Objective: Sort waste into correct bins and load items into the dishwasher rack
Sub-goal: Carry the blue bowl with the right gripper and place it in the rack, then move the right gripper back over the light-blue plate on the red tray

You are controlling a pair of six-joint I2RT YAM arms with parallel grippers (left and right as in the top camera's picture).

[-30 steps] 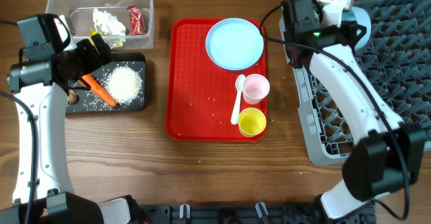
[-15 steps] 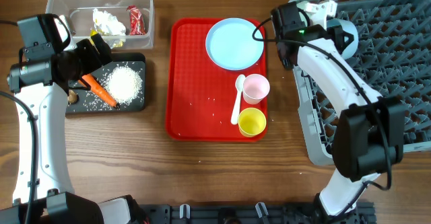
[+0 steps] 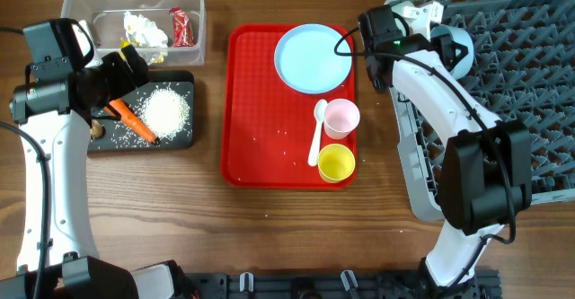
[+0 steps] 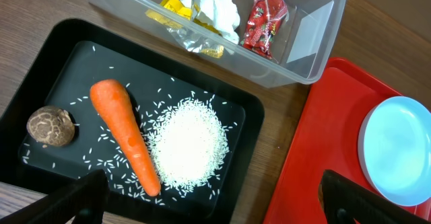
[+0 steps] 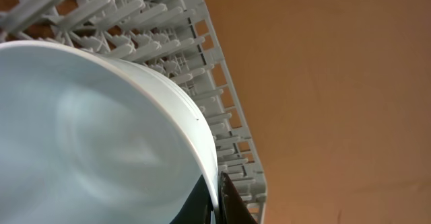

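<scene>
The right gripper (image 5: 217, 202) is pinching a pale blue bowl (image 5: 101, 130) by its rim at the dishwasher rack's (image 3: 521, 83) corner. I'd say seating it between pegs comes next. The left gripper (image 4: 212, 197) is hanging wide open.

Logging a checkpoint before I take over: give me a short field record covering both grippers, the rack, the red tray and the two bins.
left gripper: open, empty, over black tray
right gripper: shut on bowl rim, at rack corner
red tray: plate, pink cup, yellow cup, spoon
black tray: carrot, rice, brown lump
clear tub: tissue, red wrapper, yellow wrapper
</scene>
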